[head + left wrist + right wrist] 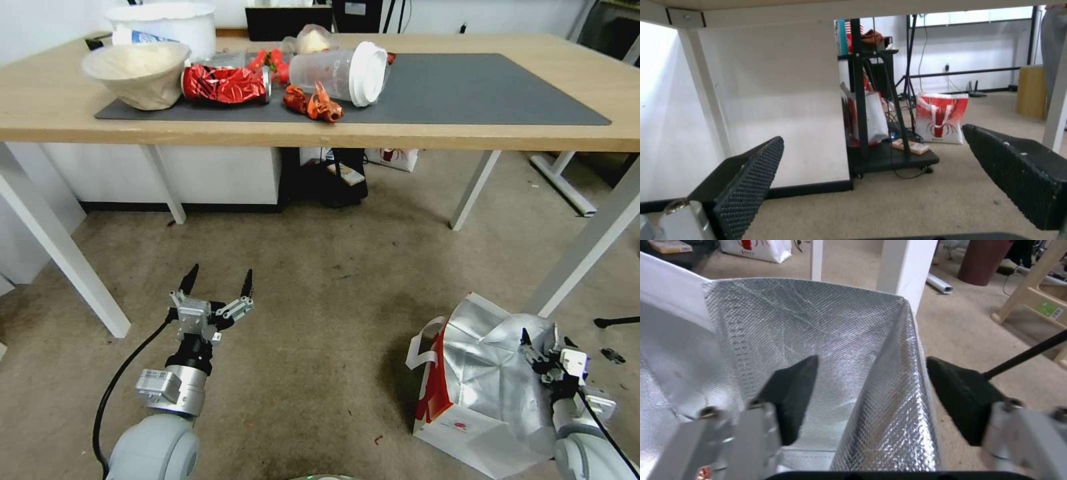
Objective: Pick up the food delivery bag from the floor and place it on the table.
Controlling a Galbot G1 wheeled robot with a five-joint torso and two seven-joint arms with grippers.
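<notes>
Foil lining and thin, creased walls tell us the food delivery bag [480, 393] is light, soft and floppy; it sits open on the floor [320, 320] beside the table [413, 137] leg at the near right corner. Our right gripper [871, 390] has its 2 fingers spread, straddling the bag's upper wall, 1 inside, 1 outside, not yet pinching. We judge the stiffer rim or a strap safest. Left gripper [218, 283] hovers wide open, empty.
</notes>
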